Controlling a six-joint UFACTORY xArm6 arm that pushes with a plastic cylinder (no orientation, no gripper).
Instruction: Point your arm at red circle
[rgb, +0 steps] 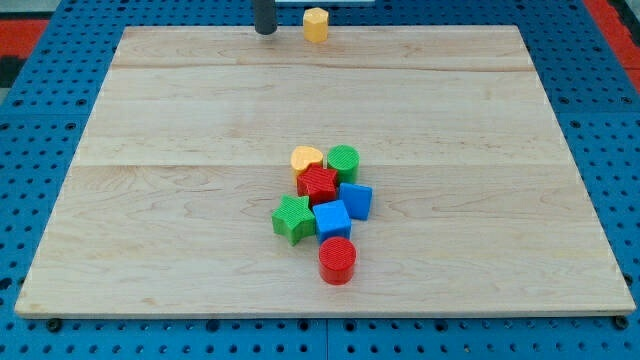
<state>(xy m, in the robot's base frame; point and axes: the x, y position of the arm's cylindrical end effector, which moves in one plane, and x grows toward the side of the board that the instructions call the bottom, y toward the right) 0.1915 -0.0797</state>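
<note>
The red circle block (337, 260) lies at the bottom of a cluster near the board's middle, toward the view's bottom. My tip (265, 31) is at the view's top edge, far above the cluster and left of a yellow hexagon block (316, 24). The rod is apart from all blocks. Just above the red circle sit a blue cube (332, 219) and a green star (292, 219).
The cluster also holds a red star (318, 184), a blue block (356, 200), a green circle (343, 160) and a yellow heart (307, 159). The wooden board (150, 200) lies on a blue pegboard.
</note>
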